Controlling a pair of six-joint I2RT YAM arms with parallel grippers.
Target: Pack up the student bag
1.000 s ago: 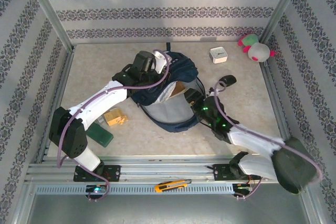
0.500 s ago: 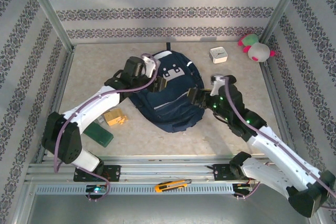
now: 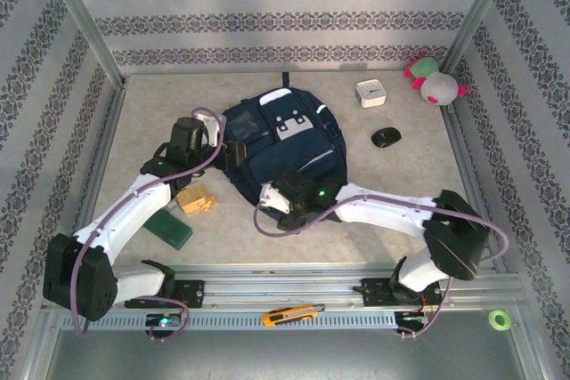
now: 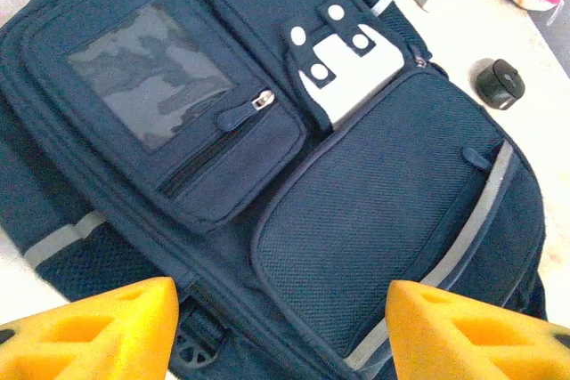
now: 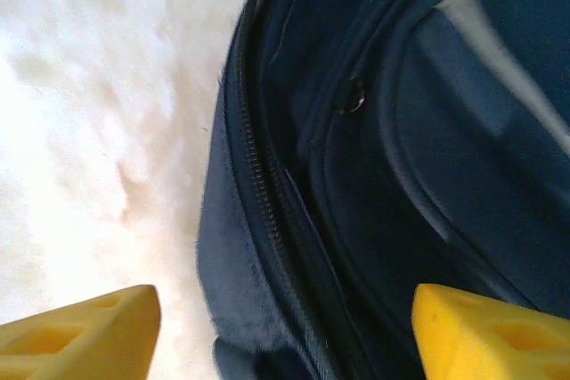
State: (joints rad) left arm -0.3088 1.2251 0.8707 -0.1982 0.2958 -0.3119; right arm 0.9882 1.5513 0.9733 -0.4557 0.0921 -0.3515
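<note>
The student bag [image 3: 294, 144] lies flat and closed mid-table, front pockets and white patch facing up. My left gripper [image 3: 230, 152] hovers at the bag's left side; in the left wrist view the left gripper [image 4: 280, 335] is open, its yellow fingertips [image 4: 89, 327] spread wide over the bag's [image 4: 392, 193] mesh pocket, holding nothing. My right gripper [image 3: 272, 198] is at the bag's near edge; in the right wrist view the right gripper [image 5: 285, 335] is open, straddling the bag's [image 5: 427, 175] zippered seam [image 5: 258, 166] and the table.
A white box [image 3: 370, 93], a black mouse [image 3: 386, 137] and a pink-green plush [image 3: 434, 82] sit right of the bag. A tan block [image 3: 194, 199] and a dark green item [image 3: 169, 227] lie near left. A utility knife [image 3: 292, 314] and a green tape roll [image 3: 499, 318] rest by the front rail.
The bag, held open showing grey lining, has dropped flat and closed. My left arm drew back left; my right arm swung from the bag's right side to its near edge.
</note>
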